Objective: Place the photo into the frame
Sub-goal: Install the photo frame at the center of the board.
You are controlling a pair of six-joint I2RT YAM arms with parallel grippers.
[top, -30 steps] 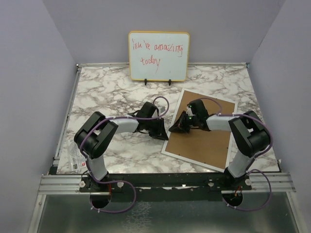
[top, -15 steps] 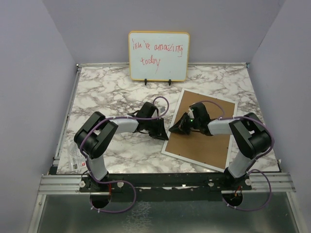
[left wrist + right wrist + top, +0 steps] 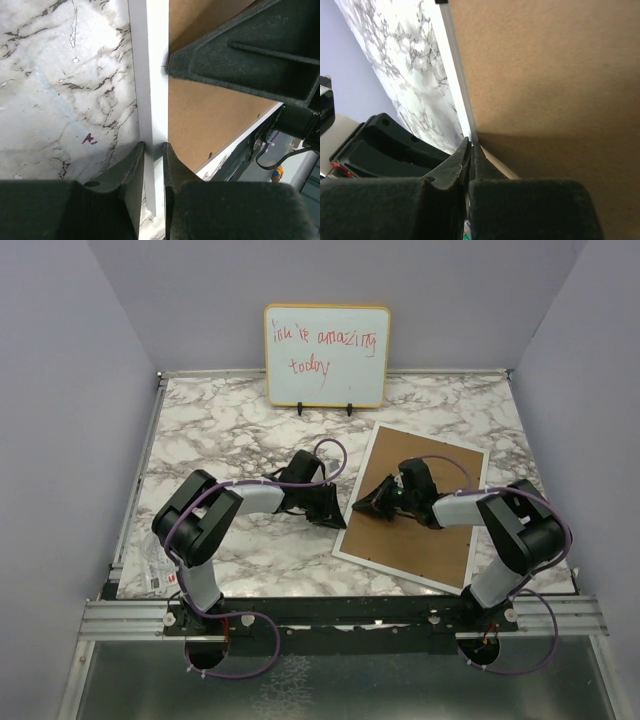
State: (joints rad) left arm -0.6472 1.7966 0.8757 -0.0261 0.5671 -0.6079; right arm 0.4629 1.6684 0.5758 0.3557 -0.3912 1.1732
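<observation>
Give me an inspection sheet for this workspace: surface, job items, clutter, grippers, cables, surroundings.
Surface: marble-patterned table.
Job's things: frame lies back up at the right, with the brown backing board on top; photo not seen.
Clutter: small printed scrap at the near left edge; whiteboard with red writing stands at the back.
Grippers: left gripper clamped on the frame's white rim; right gripper shut, tips at the board's edge beside the rim.
Cables: purple cables looped along both arms and at their bases.
Surroundings: plain lilac walls on three sides.
</observation>
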